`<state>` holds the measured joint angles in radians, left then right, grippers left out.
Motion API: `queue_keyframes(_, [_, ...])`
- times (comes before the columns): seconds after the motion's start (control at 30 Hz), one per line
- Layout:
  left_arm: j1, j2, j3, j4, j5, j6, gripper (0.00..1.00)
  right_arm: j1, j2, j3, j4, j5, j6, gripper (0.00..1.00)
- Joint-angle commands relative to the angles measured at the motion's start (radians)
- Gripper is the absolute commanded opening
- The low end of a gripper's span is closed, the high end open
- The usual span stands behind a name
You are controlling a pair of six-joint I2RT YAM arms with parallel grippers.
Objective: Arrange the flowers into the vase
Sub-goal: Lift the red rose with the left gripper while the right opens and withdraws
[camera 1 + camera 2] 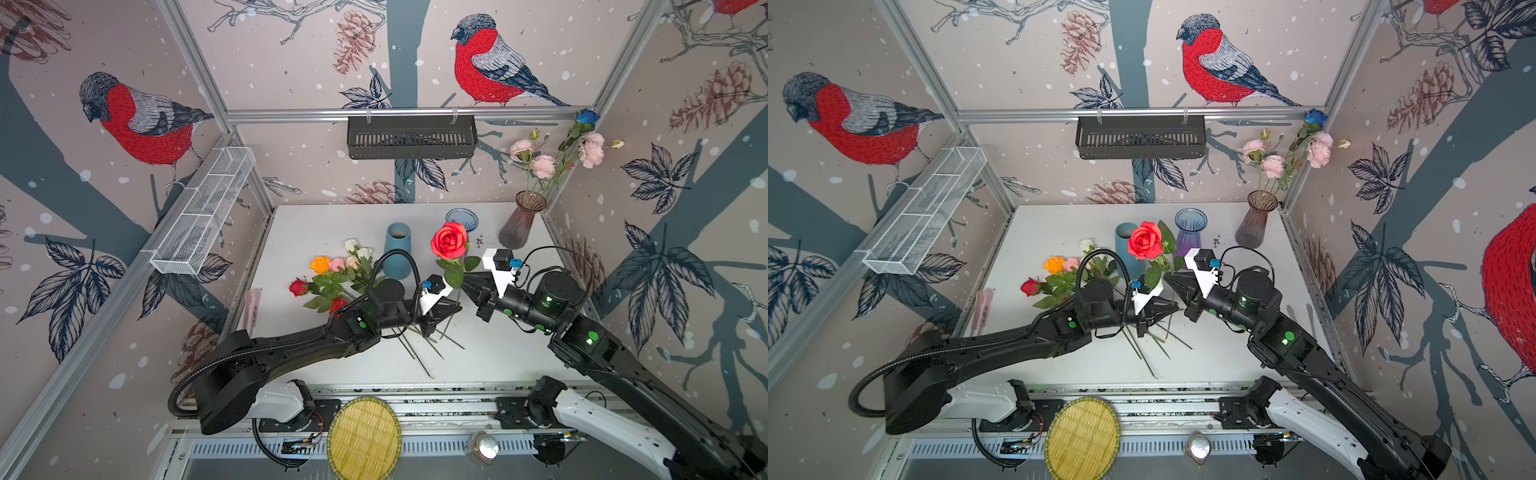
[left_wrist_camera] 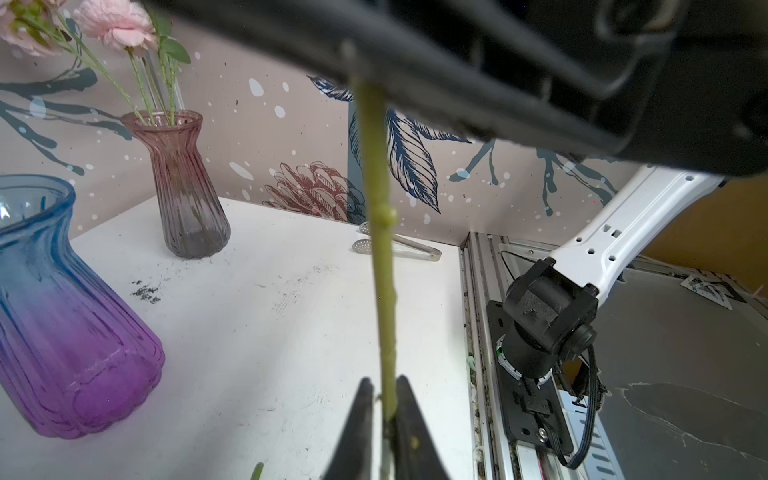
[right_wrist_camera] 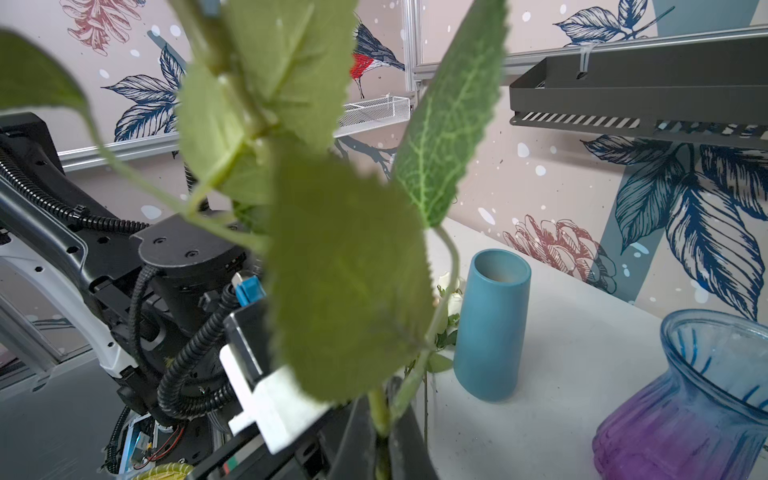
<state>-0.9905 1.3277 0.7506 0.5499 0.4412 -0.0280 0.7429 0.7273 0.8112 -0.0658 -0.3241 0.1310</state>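
I see the red rose (image 1: 449, 240) upright above my right gripper (image 1: 464, 286), which clamps its stem. My left gripper (image 1: 455, 309), just below, has fingers slightly parted around that stem.

Red rose (image 1: 449, 240) standing upright above the table's middle

Loose flowers (image 1: 332, 278) are lying bunched at nine o'clock of it, stems fanning toward six; pink carnations (image 1: 544, 165) and a blue rose (image 1: 588, 117) are standing in the smoky pink vase (image 1: 521, 222) at two o'clock.

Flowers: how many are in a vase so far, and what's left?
Done: pink carnations and a blue rose stand in the pink vase. In hand: the right gripper grips a red rose. Left: the bunch lying on the table.
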Motion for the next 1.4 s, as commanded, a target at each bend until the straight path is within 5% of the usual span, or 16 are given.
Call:
queue_keyframes(0.0, [0.001, -0.028, -0.008, 0.079, 0.067, 0.005, 0.52, -0.001, -0.017, -0.021, 0.063, -0.018, 0.02, 0.01])
queue_keyframes(0.17, [0.001, -0.062, -0.007, 0.186, 0.183, -0.051, 0.53, -0.002, -0.058, -0.076, 0.155, -0.072, 0.044, 0.01])
queue_keyframes(0.3, [0.001, -0.056, 0.043, 0.158, 0.19, -0.07, 0.22, -0.002, -0.056, -0.079, 0.167, -0.093, 0.052, 0.01])
queue_keyframes(0.43, [0.001, -0.036, 0.08, 0.114, 0.191, -0.061, 0.01, -0.001, -0.06, -0.081, 0.17, -0.096, 0.06, 0.01])
queue_keyframes(0.83, [0.006, -0.034, 0.089, 0.111, 0.113, -0.069, 0.0, -0.005, -0.078, -0.094, 0.166, -0.095, 0.063, 0.01])
queue_keyframes(0.9, [0.009, -0.035, 0.09, 0.119, 0.109, -0.073, 0.21, -0.006, -0.079, -0.101, 0.172, -0.095, 0.064, 0.01])
queue_keyframes(0.93, [0.01, -0.034, 0.09, 0.12, 0.109, -0.076, 0.21, -0.006, -0.081, -0.107, 0.178, -0.096, 0.065, 0.01])
queue_keyframes(0.97, [0.012, -0.032, 0.092, 0.12, 0.111, -0.077, 0.17, -0.007, -0.081, -0.111, 0.184, -0.099, 0.065, 0.01])
queue_keyframes(1.0, [0.014, -0.031, 0.097, 0.117, 0.115, -0.076, 0.0, -0.008, -0.081, -0.116, 0.191, -0.101, 0.065, 0.01])
queue_keyframes(1.1, [0.021, -0.014, 0.121, 0.074, 0.124, -0.059, 0.0, -0.018, -0.085, -0.132, 0.211, -0.101, 0.061, 0.01])
queue_keyframes(1.13, [0.022, -0.008, 0.134, 0.052, 0.116, -0.048, 0.0, -0.025, -0.088, -0.138, 0.214, -0.102, 0.058, 0.04])
queue_keyframes(1.2, [0.029, -0.011, 0.155, 0.011, 0.085, -0.022, 0.0, -0.039, -0.094, -0.145, 0.208, -0.078, 0.046, 0.43])
queue_keyframes(1.27, [0.058, -0.023, 0.169, -0.01, 0.05, -0.015, 0.0, -0.052, -0.112, -0.154, 0.196, 0.013, 0.036, 0.67])
queue_keyframes(1.37, [0.154, -0.03, 0.188, -0.013, 0.046, -0.061, 0.0, -0.062, -0.153, -0.185, 0.188, 0.242, 0.021, 0.71])
